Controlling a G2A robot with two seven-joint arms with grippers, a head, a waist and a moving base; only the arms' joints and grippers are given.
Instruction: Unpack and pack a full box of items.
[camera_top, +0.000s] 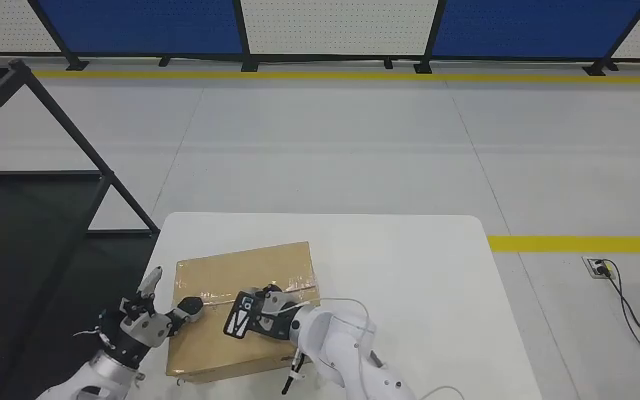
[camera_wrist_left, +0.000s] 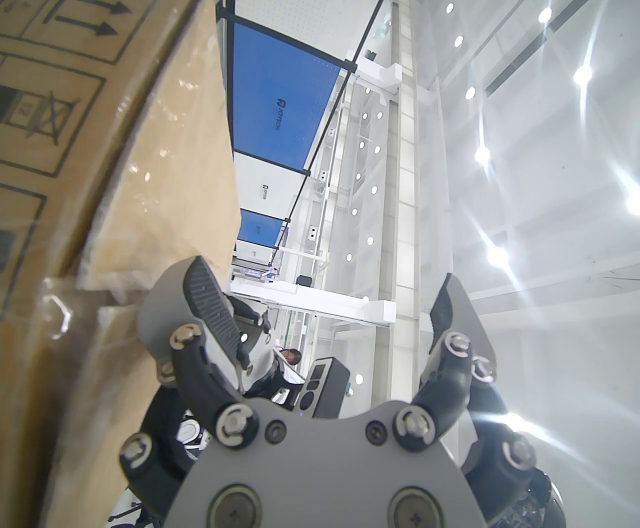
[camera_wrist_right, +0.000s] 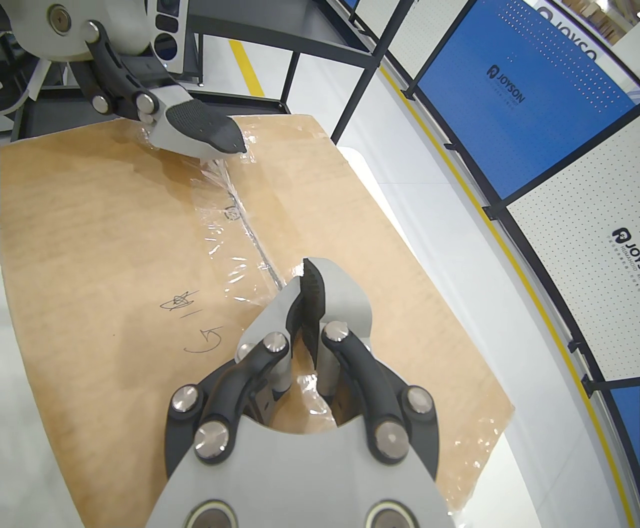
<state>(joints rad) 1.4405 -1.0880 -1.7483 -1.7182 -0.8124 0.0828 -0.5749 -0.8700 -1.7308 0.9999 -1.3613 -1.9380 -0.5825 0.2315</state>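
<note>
A closed brown cardboard box (camera_top: 225, 340) lies on the near left part of the white table (camera_top: 420, 290), its top seam covered with crinkled clear tape (camera_wrist_right: 235, 215). My right gripper (camera_wrist_right: 303, 280) is shut, with its tips down on the taped seam near the middle of the lid; in the top view the right gripper (camera_top: 238, 318) sits on the box top. My left gripper (camera_wrist_left: 330, 305) is open at the box's left end. One of its fingers (camera_wrist_right: 200, 125) rests on the tape at the lid's edge, the other finger (camera_top: 152, 278) stands clear of the box (camera_wrist_left: 100, 175).
A black metal frame (camera_top: 60, 130) stands left of the table. Blue and white partition panels (camera_top: 340, 25) line the back behind a yellow floor line. The table surface to the right of the box is bare.
</note>
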